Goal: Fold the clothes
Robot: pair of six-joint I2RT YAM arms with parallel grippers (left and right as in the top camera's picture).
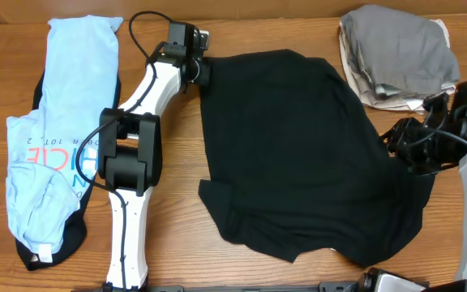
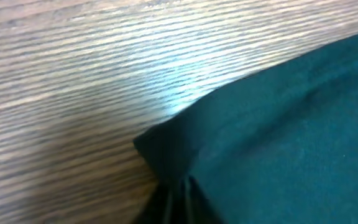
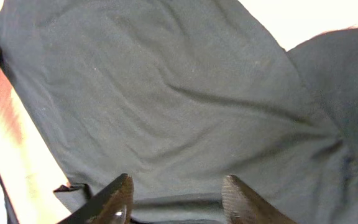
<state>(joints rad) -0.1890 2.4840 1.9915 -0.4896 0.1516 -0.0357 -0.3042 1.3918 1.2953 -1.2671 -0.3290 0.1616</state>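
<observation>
Overhead view
- Black T-shirt (image 1: 298, 146) lies spread over the centre of the table (image 1: 258, 24), rumpled, lower hem uneven. No fold made in it yet.
- Left gripper (image 1: 201, 71) sits at the shirt's upper left corner.
- Right gripper (image 1: 405, 148) sits at the shirt's right edge, mid-height of the frame.
- Light blue printed garment (image 1: 51, 138) lies at the left of the frame over a dark garment (image 1: 75, 231). Both are loose and creased rather than neatly folded.
- Grey and beige pile (image 1: 396, 53) is bunched at the upper right.
- Judgement: early stage. This looks like the first grasp for the first fold, with all the folding left to do.
- No bins, baskets or boxes in sight, so all the clothes rest straight on the wood.

Left wrist view
- The corner of the black T-shirt (image 2: 278, 137) is drawn into pleats at the bottom centre, with bare table (image 2: 73, 74) beyond.
- The fingertips themselves are blurred at the bottom edge. The gather suggests the jaws are clamped on that corner.

Right wrist view
- The black T-shirt (image 3: 166, 93) fills the frame.
- Right gripper (image 3: 179, 199): two fingertips (image 3: 118, 198) at the bottom edge stand apart with cloth between them. No pinch is visible.
</observation>
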